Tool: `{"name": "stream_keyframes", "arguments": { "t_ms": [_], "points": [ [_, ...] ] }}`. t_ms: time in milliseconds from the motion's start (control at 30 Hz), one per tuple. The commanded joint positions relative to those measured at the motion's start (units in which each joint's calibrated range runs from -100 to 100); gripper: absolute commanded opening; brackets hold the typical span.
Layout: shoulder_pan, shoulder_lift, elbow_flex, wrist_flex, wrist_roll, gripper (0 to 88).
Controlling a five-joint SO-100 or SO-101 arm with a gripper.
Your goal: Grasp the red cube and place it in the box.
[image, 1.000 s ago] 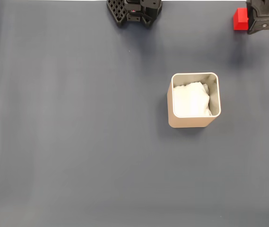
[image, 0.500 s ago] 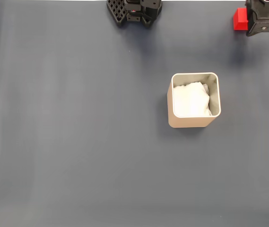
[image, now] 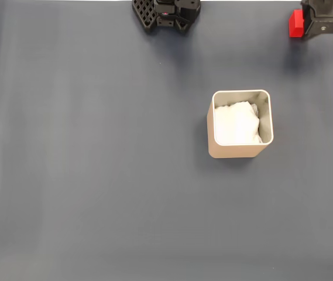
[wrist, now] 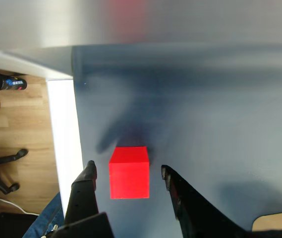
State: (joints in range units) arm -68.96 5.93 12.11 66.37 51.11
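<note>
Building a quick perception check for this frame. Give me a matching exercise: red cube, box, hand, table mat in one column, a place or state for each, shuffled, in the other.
Things:
1. red cube
2. box
3. hand
4. table mat

Places or states:
A. dark blue-grey surface under everything
B. open, one finger on each side of the cube in the wrist view
C. at the top right corner of the fixed view, between the fingers
D. right of centre in the fixed view, white padding inside

Pairs: 1-C, 2-D, 3-B, 4-A
</note>
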Motion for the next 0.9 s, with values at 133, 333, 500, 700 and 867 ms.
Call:
{"name": "stream_keyframes", "arguments": {
  "t_ms": [133,333,500,700,867],
  "points": [
    [-0.73,-1.47,0.56,-0.67,-0.83,33.7],
    [-0.58,-2.16,2.65,-1.82,-1.12,33.7],
    [-0.44,-2.86,4.48,-2.81,-1.17,33.7],
    [-0.44,-2.86,4.75,-3.3,-1.32,33.7],
    [-0.44,-3.12,4.84,-3.46,-1.51,32.1]
  ]
}}
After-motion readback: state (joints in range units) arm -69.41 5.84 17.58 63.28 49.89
